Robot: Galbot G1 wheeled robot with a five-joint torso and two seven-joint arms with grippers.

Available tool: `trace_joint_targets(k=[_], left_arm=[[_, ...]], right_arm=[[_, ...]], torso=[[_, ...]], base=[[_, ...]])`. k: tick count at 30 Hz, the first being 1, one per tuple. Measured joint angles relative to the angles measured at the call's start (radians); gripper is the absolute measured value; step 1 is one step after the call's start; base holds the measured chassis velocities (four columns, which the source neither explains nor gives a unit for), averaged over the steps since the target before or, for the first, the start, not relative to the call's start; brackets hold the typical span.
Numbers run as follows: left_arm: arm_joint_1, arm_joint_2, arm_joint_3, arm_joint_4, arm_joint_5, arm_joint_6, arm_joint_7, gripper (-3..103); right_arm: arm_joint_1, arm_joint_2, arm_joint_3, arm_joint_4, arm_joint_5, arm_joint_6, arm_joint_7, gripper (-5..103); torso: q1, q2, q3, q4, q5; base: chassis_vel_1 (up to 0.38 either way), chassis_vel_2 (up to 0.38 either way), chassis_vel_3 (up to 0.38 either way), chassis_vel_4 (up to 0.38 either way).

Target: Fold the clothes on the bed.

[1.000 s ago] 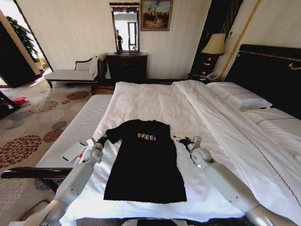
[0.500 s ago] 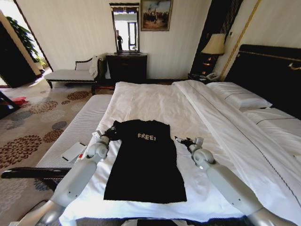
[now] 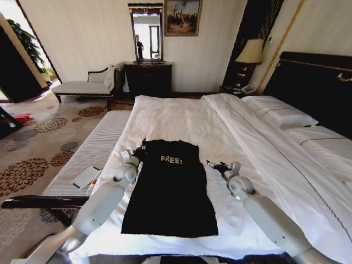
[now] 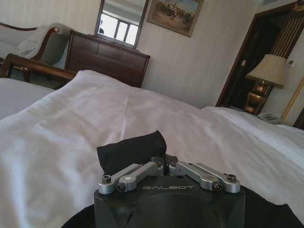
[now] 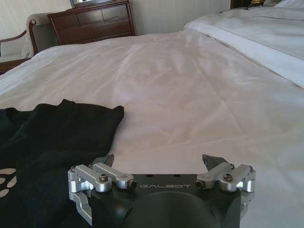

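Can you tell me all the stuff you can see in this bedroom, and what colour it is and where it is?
T-shirt: one, black with white "FREE!" letters, flat on the near part of the bed.
Bed: one, white sheets, dark headboard on the right.
Pillows: at least two, white, by the headboard.
Lamp: one, pale shade, right of the far wall.
Dresser: one, dark wood, against the far wall.
Mirror: one, above the dresser.
Painting: one, beside the mirror.
Chaise bench: one, pale, far left.
Carpet: flower pattern, left.
Left gripper: shut on the T-shirt's left sleeve.
Right gripper: open, beside the right sleeve.
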Motion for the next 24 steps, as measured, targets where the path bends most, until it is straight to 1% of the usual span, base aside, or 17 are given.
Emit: trace_joint_targets(k=[10,16,24], left_arm=[[-0.032,-0.045,0.084,0.036,0.030,0.000,-0.024,0],[-0.030,-0.061,0.130,0.057,0.055,0.000,-0.026,0],[-0.020,-0.081,0.165,0.075,0.070,-0.001,-0.026,0]], right_arm=[[0.006,0.001,0.002,0.000,0.002,0.001,-0.006,100],[0.007,0.001,0.004,0.000,0.002,0.001,-0.008,100],[0.006,-0.001,0.010,-0.004,0.002,0.003,-0.015,100]], torso=[[0.000,0.000,0.000,-0.0001,0.0000],[0.000,0.000,0.000,0.0001,0.0000],[0.000,0.000,0.000,0.0000,-0.0001]], base=[[0.000,0.000,0.000,0.000],[0.000,0.000,0.000,0.000],[0.000,0.000,0.000,0.000]])
